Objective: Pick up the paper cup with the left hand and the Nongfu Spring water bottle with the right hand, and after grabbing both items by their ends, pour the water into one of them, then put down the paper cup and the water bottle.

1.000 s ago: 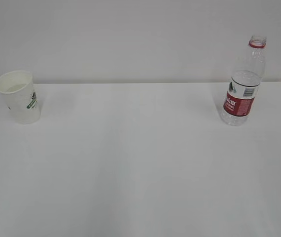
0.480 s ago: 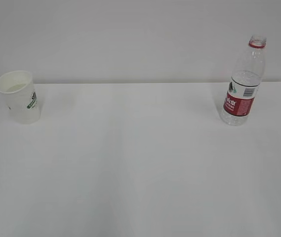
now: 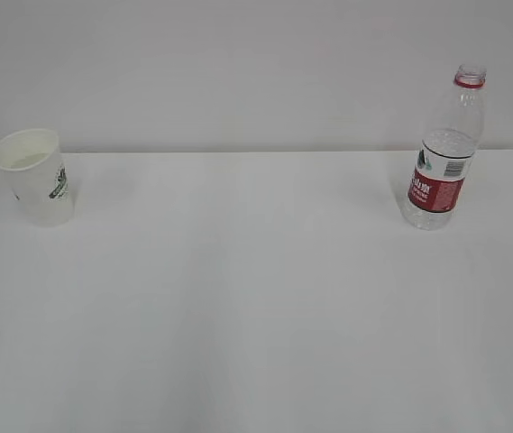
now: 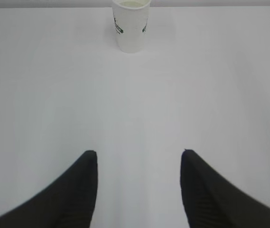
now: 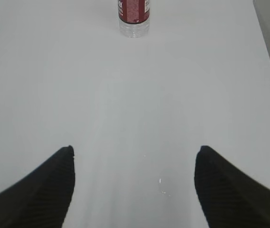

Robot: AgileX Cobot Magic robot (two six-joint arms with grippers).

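The white paper cup (image 3: pixel 35 177) with its green logo stands upright at the far left of the table; the left wrist view has the paper cup (image 4: pixel 131 24) far ahead at the top. The uncapped Nongfu Spring water bottle (image 3: pixel 444 153) stands upright at the far right, and only the base and red label of the bottle (image 5: pixel 134 16) show in the right wrist view. My left gripper (image 4: pixel 139 153) is open and empty, well short of the cup. My right gripper (image 5: pixel 135 148) is open wider, empty, far from the bottle. Neither gripper shows in the exterior view.
The white table (image 3: pixel 256 298) ends at a pale wall behind both objects. Its right edge (image 5: pixel 267 52) shows in the right wrist view. A few small droplets (image 5: pixel 162 186) lie on the table between the right fingers.
The cup and bottle stand where they were. No arm shows in the exterior view in any of these frames.
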